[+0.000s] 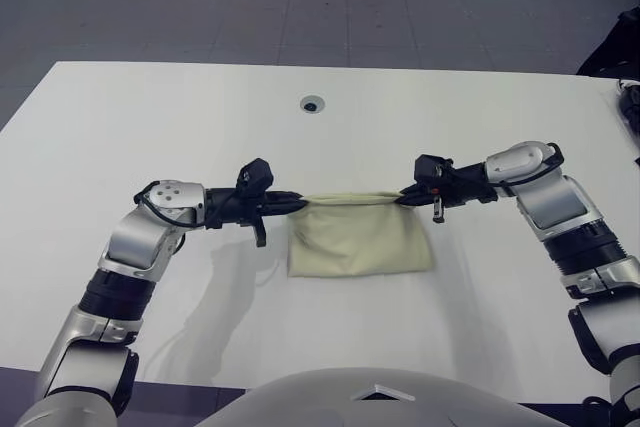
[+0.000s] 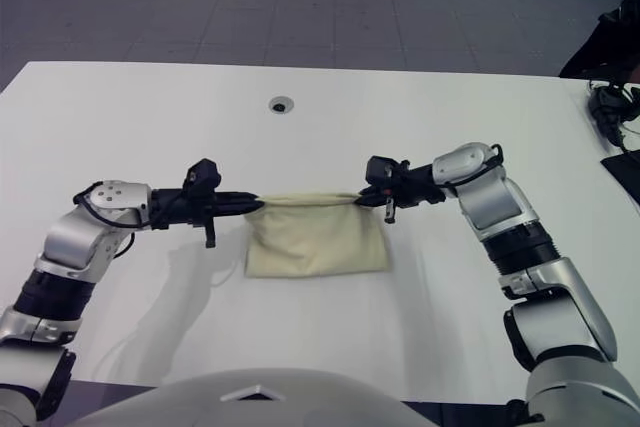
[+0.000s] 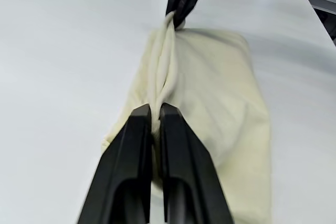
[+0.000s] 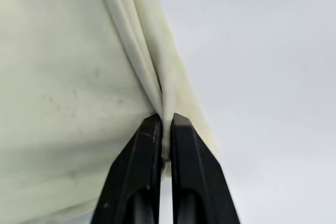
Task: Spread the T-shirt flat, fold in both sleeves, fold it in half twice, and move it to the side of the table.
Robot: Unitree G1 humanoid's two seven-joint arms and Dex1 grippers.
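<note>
The left jaws are pinched narrow on the bunched left corner of the T-shirt's (image 1: 360, 242) far edge. The right jaws are pinched the same way on its right corner. Between them that edge runs taut in a straight line, gathered into ridges at each grip. The rest of the cream cloth, folded to a rough rectangle, spreads from that edge toward the robot and lies on the white surface (image 1: 150, 127), near its middle. A round port (image 1: 313, 104) sits farther out, well apart from the cloth.
</note>
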